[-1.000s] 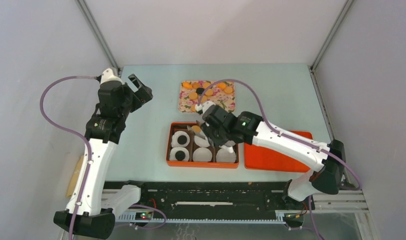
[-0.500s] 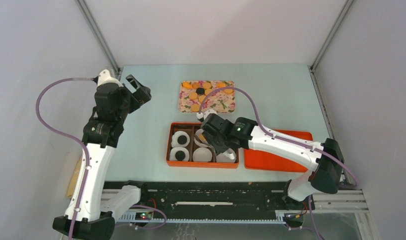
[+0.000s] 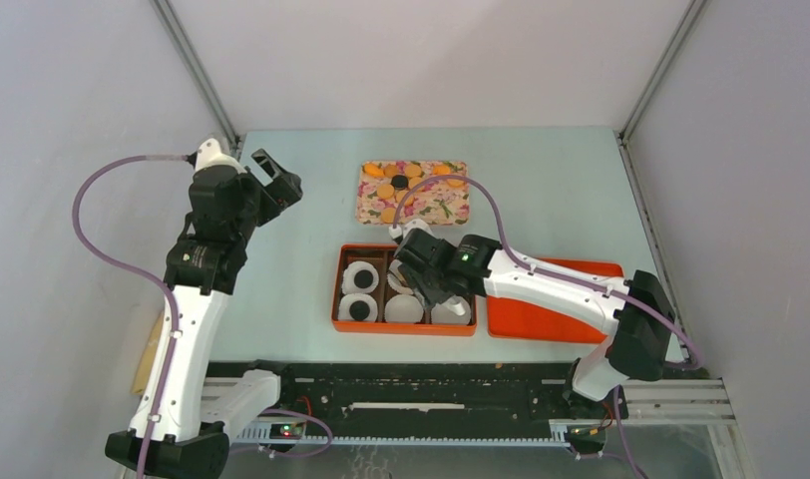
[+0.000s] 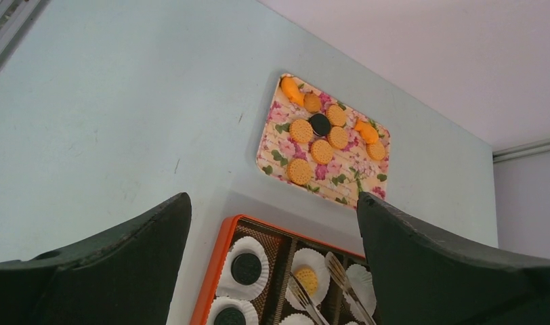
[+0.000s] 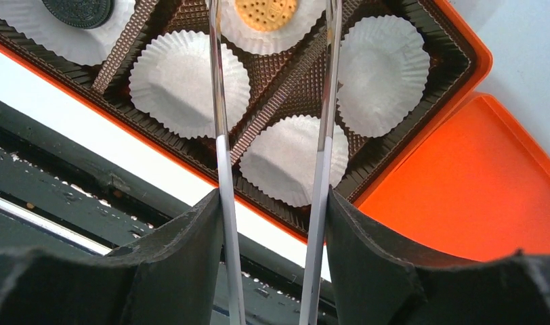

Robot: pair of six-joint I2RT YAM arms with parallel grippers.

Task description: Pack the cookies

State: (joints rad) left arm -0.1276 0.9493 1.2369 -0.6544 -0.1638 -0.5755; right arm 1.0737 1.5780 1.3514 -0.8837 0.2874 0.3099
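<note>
Six fluted paper liners [image 5: 189,82] fill the ridged orange box [image 5: 477,62].

Floral tray [image 4: 324,142]; cookies [image 4: 311,139] — orange-tan, seemingly.

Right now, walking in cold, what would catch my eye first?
The orange box mid-table, with white paper cups in its compartments, two holding black cookies. Over it hangs the right hand, gripping tongs. Behind lies a flowered tray of tan cookies.
</note>
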